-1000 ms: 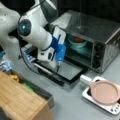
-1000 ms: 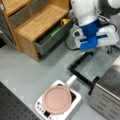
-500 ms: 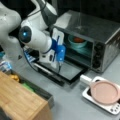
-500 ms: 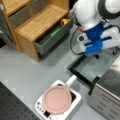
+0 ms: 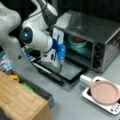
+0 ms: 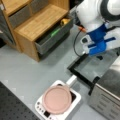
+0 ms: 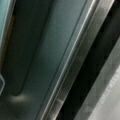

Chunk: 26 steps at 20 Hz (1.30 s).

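Observation:
My gripper [image 5: 60, 53], with blue parts on a white hand, hangs over the open glass door [image 5: 65, 70] of the toaster oven [image 5: 95, 37], just in front of the oven's mouth. Inside the oven sits a teal bowl [image 5: 76, 42] with something red in it. In a front view the gripper [image 6: 99, 49] is above the flat door [image 6: 93, 68]. The door and a metal edge [image 7: 75, 62] are in the wrist view, among other surfaces; no fingers show there. I see nothing held in the gripper.
A pink pan [image 5: 104, 92] rests on a small white cooker [image 5: 112, 108] at a front view's lower right, also seen as pan [image 6: 57, 99]. A wooden cabinet [image 6: 37, 22] has an open drawer [image 6: 53, 35] with yellow and green items.
The gripper has shifted a little lower over the oven door in a front view, and to the right in a front view. The pan, bowl and drawer have not moved.

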Tool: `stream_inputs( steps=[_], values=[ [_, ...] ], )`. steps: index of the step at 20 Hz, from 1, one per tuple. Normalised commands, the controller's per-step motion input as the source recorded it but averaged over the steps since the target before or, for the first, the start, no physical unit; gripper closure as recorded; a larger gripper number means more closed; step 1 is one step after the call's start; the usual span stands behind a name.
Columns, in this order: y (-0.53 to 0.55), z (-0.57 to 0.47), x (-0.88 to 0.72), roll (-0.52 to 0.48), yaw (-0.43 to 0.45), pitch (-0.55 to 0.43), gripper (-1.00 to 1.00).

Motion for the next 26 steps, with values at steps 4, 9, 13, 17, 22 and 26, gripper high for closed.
stream_inputs(
  steps=[4, 9, 13, 17, 22, 26],
  values=[
    [0.07, -0.19, -0.13, 0.131, 0.237, -0.312, -1.00],
    [-0.01, -0.20, -0.05, 0.254, 0.273, -0.274, -1.00],
    [0.00, -0.18, 0.04, 0.348, 0.188, -0.190, -1.00],
    [0.07, -0.16, 0.11, 0.364, 0.157, -0.177, -1.00],
    [0.09, -0.07, 0.16, 0.315, 0.122, -0.145, -1.00],
    [0.03, 0.08, 0.13, 0.261, 0.071, -0.059, -1.00]
  ],
)
